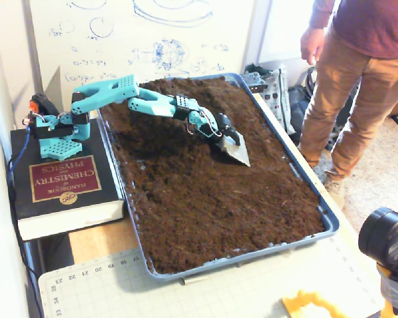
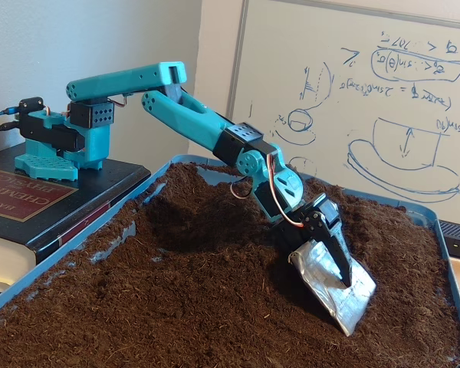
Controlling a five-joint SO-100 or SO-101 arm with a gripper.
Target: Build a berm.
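Dark brown soil fills a blue tray (image 1: 331, 225), whose rim also shows in the other fixed view (image 2: 61, 257). The soil stands higher in a rough berm (image 1: 186, 89) along the tray's far end, seen behind the arm in the other fixed view (image 2: 383, 218). Nearer soil lies flatter. My teal arm reaches from the left over the tray's middle. Its gripper (image 1: 237, 151) (image 2: 341, 295) points down with a black finger lying flat on a silver foil-wrapped scoop blade (image 1: 242, 158) (image 2: 326, 284). The blade's tip rests on or in the soil.
The arm base stands on a thick black book (image 1: 60, 179) (image 2: 15, 195) left of the tray. A person (image 1: 358, 79) stands at the right. A camera (image 1: 385, 238) and a yellow object (image 1: 312, 306) sit at the front right on a cutting mat (image 1: 186, 291).
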